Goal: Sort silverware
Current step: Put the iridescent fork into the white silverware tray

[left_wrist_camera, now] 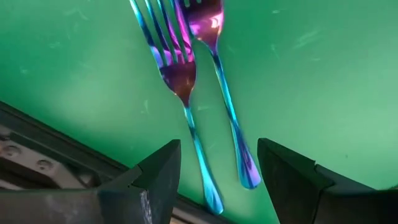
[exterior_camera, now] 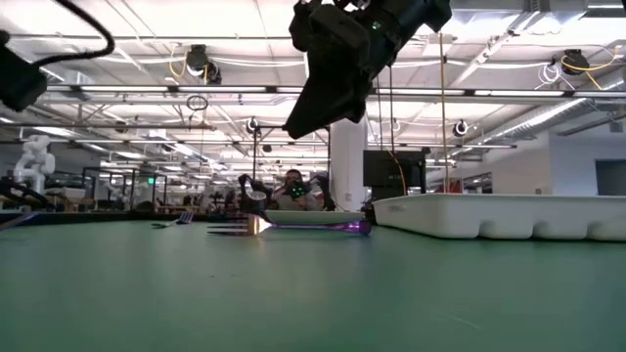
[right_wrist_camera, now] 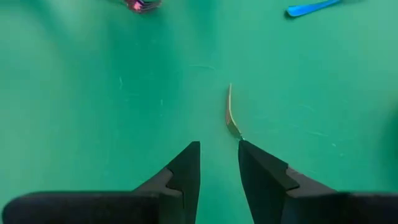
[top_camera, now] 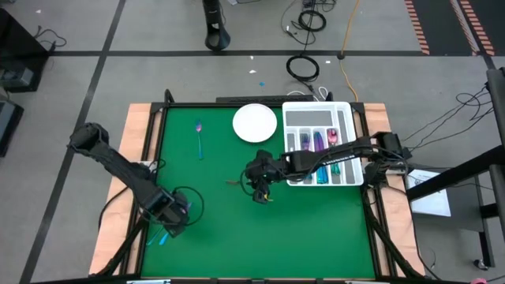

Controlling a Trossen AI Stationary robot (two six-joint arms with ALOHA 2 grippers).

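Picking stage: right gripper hovers mid-table, fingers narrowly parted, empty, above a fork on the green mat. Left gripper, half open, waits over two forks near the table's edge. Next: descend, close on handle, carry to tray.

Colours on my table:
Green mat; forks iridescent blue-purple-pink; white plate & tray; my fingers dark.

plate left of tray, fork left of plate, two forks near table's front-left corner
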